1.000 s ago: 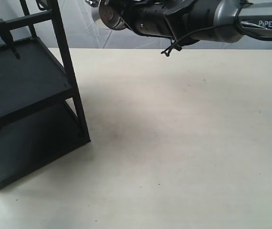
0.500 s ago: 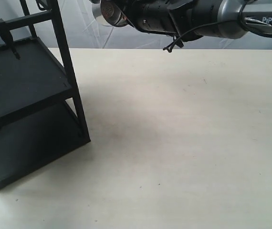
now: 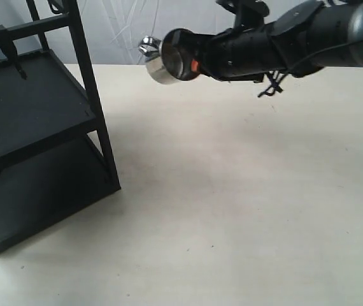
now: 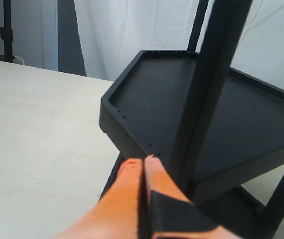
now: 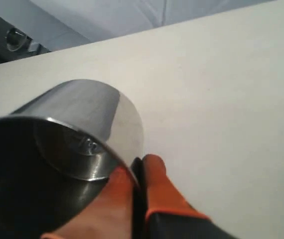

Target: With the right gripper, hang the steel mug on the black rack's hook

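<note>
The steel mug [image 3: 163,62] hangs in the air on its side, right of the black rack [image 3: 89,95], its handle toward the rack. My right gripper [image 3: 191,65] is shut on the mug's rim, one finger inside and one outside. In the right wrist view the mug [image 5: 82,124] fills the near field with the right gripper [image 5: 138,167] pinching its wall. A thin black hook [image 3: 13,54] hangs from the rack's crossbar at the far left. My left gripper [image 4: 143,160] is shut on nothing, close to the rack's post [image 4: 202,94].
The rack has an upper tray [image 3: 28,105] and a lower tray [image 3: 35,191]. The pale tabletop [image 3: 245,191] spreads right of the rack. White cloth hangs behind the table.
My right arm has dropped from the top edge of the view, carrying the mug downward and slightly right; the mug now shows fully. The rack has not moved.
</note>
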You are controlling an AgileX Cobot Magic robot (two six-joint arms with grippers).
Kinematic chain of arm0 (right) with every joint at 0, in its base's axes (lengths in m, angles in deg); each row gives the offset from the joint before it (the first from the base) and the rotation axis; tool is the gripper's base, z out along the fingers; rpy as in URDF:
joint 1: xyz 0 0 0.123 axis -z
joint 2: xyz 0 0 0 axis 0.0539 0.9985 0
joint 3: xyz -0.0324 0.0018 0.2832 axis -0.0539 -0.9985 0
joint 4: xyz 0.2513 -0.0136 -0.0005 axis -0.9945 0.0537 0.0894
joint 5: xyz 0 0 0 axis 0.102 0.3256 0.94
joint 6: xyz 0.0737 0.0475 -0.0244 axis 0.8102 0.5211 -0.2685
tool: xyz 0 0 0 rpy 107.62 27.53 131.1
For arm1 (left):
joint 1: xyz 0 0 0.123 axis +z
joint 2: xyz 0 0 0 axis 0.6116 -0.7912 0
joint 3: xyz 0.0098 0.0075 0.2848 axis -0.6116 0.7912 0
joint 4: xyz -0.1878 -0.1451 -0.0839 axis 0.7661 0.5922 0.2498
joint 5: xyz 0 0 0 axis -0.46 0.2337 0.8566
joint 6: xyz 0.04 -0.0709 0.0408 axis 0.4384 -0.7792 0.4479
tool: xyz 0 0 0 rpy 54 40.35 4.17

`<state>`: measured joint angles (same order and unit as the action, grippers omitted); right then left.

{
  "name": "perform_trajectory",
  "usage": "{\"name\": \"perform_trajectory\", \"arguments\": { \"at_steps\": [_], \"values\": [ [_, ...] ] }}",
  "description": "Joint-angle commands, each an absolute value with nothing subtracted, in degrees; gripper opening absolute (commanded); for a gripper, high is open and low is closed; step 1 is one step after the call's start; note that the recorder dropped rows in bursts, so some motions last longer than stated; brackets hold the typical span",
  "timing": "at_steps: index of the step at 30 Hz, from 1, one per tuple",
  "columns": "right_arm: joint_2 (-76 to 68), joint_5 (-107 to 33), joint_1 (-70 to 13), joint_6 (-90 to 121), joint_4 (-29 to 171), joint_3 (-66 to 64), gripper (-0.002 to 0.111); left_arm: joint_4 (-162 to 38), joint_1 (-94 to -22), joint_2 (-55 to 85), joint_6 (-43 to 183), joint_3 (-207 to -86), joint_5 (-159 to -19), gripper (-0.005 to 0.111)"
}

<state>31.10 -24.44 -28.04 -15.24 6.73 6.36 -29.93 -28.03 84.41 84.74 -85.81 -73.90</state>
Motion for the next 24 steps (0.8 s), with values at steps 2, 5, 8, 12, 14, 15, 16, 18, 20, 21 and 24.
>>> {"name": "perform_trajectory", "arguments": {
  "at_steps": [2, 5, 8, 12, 14, 15, 16, 18, 20, 21, 24],
  "values": [
    [24.7, -0.2, -25.3, -15.4, 9.6, 2.9, -0.001, -30.3, -28.0, 84.7, 84.8, -85.8, -74.2, 0.001],
    [24.7, 10.7, -26.1, -15.5, 9.2, 4.4, -0.001, -30.3, -28.0, 84.7, 84.8, -85.8, -74.2, 0.001],
    [24.7, 18.8, -26.8, -15.4, 8.2, 4.8, -0.001, -30.3, -28.0, 84.7, 84.8, -85.8, -74.2, 0.001],
    [24.7, 27.5, -27.7, -15.4, 4.5, 4.8, -0.001, -30.3, -28.0, 84.7, 84.8, -85.8, -74.2, 0.001],
    [24.7, 28.9, -28.2, -15.4, 0.2, 4.9, -0.001, -30.3, -28.0, 84.7, 84.8, -85.8, -74.2, 0.001],
    [24.7, 28.9, -28.7, -15.4, -2.0, 5.0, -0.001, -30.3, -28.0, 84.7, 84.8, -85.8, -74.2, 0.001],
    [24.7, 28.1, -29.2, -15.4, -3.9, 5.0, -0.001, -30.3, -28.0, 84.7, 84.8, -85.8, -74.2, 0.001],
    [24.7, 27.1, -30.1, -15.3, -6.6, 5.0, -0.001, -30.3, -28.0, 84.7, 84.8, -85.8, -74.2, 0.001],
    [24.7, 26.6, -31.2, -12.7, -6.9, 5.0, -0.001, -30.3, -28.0, 84.7, 84.8, -85.8, -74.2, 0.001],
    [24.7, 26.8, -31.8, -11.2, -6.9, 5.0, -0.001, -30.3, -28.0, 84.7, 84.8, -85.8, -74.2, 0.001],
    [24.7, 27.4, -32.9, -7.3, -7.3, 5.0, -0.001, -29.7, -28.0, 84.7, 84.8, -85.8, -74.2, 0.001]
  ]
}}
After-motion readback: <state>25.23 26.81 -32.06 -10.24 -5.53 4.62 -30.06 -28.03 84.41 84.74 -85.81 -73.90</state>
